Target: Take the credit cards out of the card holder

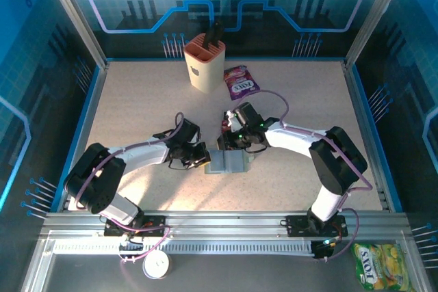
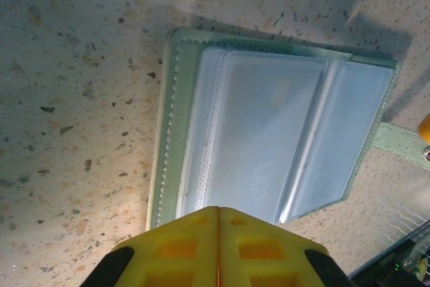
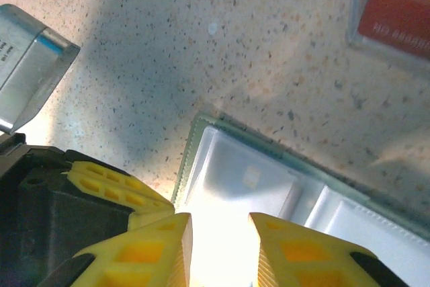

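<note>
The card holder (image 1: 231, 163) lies open on the table between the two arms, a grey-green cover with clear sleeves (image 2: 269, 132). My left gripper (image 2: 218, 210) is shut with nothing between its fingers, its tips over the holder's left edge (image 1: 204, 157). My right gripper (image 3: 220, 223) hangs over the holder's far corner (image 3: 201, 132) with its jaws apart; glare whitens the gap. A red credit card (image 3: 396, 11) lies on the table beyond the holder, behind my right gripper (image 1: 225, 125).
A beige slotted cup (image 1: 204, 63) and a purple candy packet (image 1: 241, 81) stand at the back. The holder's strap (image 2: 400, 140) sticks out on its right side. A yellow packet (image 1: 375, 264) lies outside the table at the near right.
</note>
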Robot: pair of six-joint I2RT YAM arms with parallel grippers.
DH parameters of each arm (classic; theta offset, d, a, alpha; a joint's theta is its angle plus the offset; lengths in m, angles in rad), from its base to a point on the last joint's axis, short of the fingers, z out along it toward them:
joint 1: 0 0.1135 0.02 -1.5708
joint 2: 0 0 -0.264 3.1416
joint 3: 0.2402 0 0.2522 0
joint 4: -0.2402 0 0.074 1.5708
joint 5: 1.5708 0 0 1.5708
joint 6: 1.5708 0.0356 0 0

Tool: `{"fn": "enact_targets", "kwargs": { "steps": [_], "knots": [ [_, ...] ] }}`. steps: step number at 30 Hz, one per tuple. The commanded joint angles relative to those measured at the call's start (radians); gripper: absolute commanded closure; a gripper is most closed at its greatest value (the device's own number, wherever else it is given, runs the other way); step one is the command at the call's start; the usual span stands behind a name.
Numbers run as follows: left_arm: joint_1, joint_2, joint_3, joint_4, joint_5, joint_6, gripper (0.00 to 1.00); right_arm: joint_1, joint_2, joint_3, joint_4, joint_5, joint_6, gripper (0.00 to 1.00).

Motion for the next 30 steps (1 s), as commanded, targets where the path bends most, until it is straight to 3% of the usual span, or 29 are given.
{"fn": "enact_targets", "kwargs": {
  "steps": [1, 11, 23, 30],
  "knots": [
    [0.007, 0.022, -0.016, 0.01, -0.004, 0.004, 0.93, 0.02, -0.019, -0.029, 0.076, -0.051, 0.11, 0.71],
    [0.023, 0.04, -0.036, 0.028, -0.007, -0.013, 0.95, 0.034, 0.044, -0.05, 0.085, -0.098, 0.202, 0.76],
    [0.038, 0.061, -0.059, 0.059, 0.011, -0.026, 0.95, 0.047, 0.08, -0.011, 0.026, -0.094, 0.202, 0.63],
    [0.04, 0.059, -0.061, 0.06, 0.012, -0.025, 0.95, 0.05, 0.09, -0.013, 0.019, -0.112, 0.201, 0.62]
  ]
}}
